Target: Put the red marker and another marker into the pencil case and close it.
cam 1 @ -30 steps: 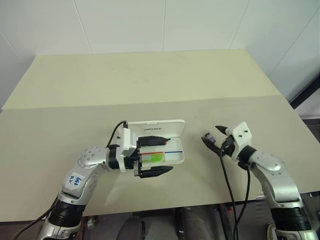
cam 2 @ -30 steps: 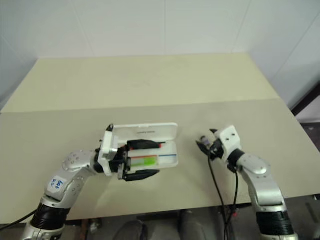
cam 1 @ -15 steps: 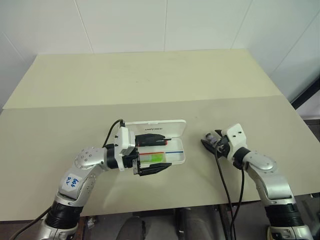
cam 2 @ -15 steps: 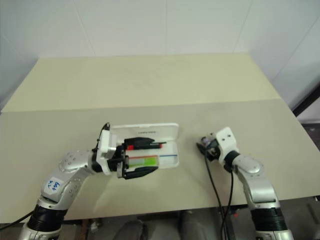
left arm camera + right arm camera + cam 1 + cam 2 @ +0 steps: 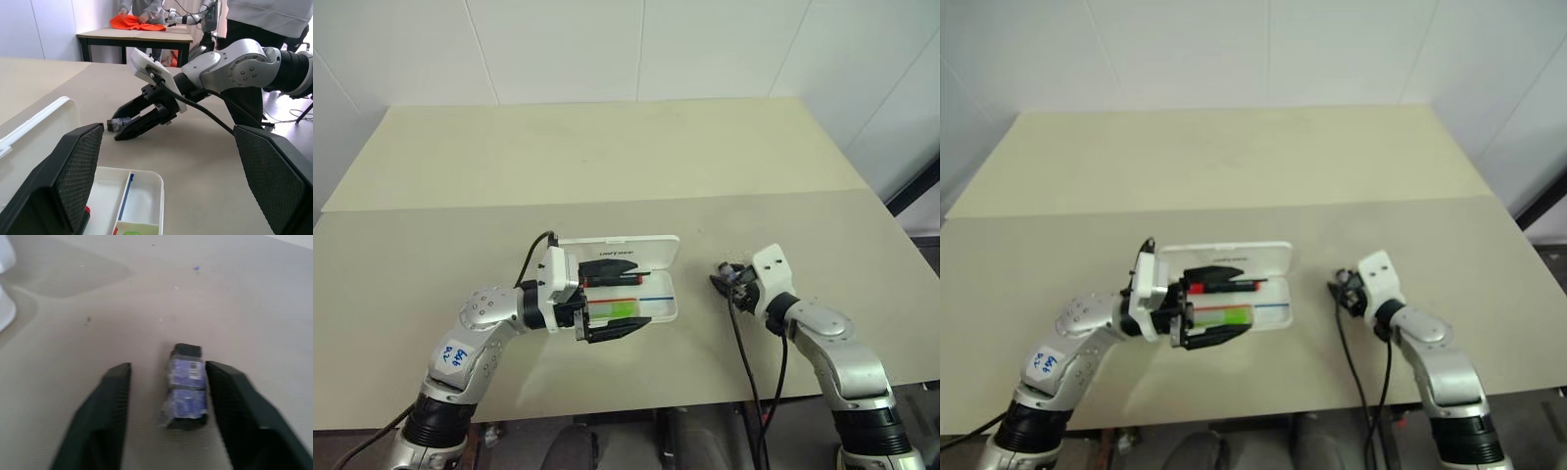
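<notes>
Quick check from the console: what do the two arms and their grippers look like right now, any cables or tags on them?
Both arms are silver-grey with white wrist housings and black two-finger grippers: left gripper, right gripper. Black cables run along each wrist. The left arm carries a white tag with blue handwriting.

Glossy white plastic pencil case [image 5: 656, 250]

A small dark block with a blue label [image 5: 185, 384] lies on the beige table [image 5: 607, 157].

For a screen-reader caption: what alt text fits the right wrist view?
The right gripper is low over a beige table, its two black fingers apart on either side of a small grey-blue cylindrical object lying between them, untouched.
</notes>
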Controlling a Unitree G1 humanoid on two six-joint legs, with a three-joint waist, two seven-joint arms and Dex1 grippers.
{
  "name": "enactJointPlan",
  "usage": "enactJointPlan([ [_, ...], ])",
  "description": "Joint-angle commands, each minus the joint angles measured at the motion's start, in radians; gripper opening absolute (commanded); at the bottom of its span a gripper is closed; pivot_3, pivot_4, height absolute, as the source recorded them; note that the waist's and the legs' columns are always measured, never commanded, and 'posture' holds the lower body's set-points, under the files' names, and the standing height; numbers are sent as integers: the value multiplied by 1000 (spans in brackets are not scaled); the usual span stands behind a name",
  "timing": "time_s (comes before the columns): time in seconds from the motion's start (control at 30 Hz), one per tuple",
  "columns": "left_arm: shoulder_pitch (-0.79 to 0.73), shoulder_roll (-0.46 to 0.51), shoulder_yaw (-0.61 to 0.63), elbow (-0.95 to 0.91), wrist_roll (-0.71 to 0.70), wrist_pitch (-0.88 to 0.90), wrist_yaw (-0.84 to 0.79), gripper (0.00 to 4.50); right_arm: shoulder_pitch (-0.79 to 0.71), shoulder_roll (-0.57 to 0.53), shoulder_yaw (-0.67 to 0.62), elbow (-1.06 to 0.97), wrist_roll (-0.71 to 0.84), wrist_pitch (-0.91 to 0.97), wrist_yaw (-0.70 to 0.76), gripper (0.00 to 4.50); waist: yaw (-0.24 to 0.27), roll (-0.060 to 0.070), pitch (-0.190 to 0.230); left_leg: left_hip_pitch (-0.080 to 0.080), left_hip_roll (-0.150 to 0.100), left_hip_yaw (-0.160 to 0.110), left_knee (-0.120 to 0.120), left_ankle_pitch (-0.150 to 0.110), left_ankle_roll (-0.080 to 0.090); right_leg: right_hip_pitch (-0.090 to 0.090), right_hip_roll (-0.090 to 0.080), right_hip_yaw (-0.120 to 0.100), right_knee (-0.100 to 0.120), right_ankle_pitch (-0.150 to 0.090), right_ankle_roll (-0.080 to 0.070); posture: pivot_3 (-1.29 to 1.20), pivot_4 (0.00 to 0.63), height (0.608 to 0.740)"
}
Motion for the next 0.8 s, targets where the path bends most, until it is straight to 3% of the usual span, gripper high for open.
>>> enactJointPlan([
  [0.03, -13, -7, 14, -22, -20, -19, -1, 4500, 37, -1, 0, 11, -12, 55, -25, 1121, 1, 0, 0, 0, 0, 0, 0, 0, 0, 0, 0, 0, -1, 0, 0, 0, 150, 740],
  [0.1, -14, -8, 13, -21, -19, -21, -3, 4500, 38, -1, -2, 5, -10, 55, -25, 430, 1, 0, 0, 0, -1, 0, 0, 0, 0, 1, -1, 0, -1, 0, 0, 0, 150, 740],
  [0.13, -14, -9, 12, -19, -19, -22, -4, 4500, 39, -2, -2, 5, -10, 53, -23, 388, 1, 0, 0, 0, -1, -1, 0, 0, 0, 1, -1, 0, -2, 0, 0, 0, 150, 740],
  [0.43, -20, -11, 6, -12, -18, -13, -6, 4500, -8, -82, -38, -38, -2, 3, 36, 389, 10, 0, 0, -1, -1, 0, 0, 0, 1, 0, -1, 0, -2, 0, 0, 0, 150, 740],
  [0.8, -33, -14, 7, 4, -24, -9, -20, 4500, -65, -211, -49, -245, 137, 44, 211, 389, -5, 2, 1, -1, 0, 0, -1, -1, 2, -2, 0, 0, -3, 1, 1, 0, 150, 740],
])
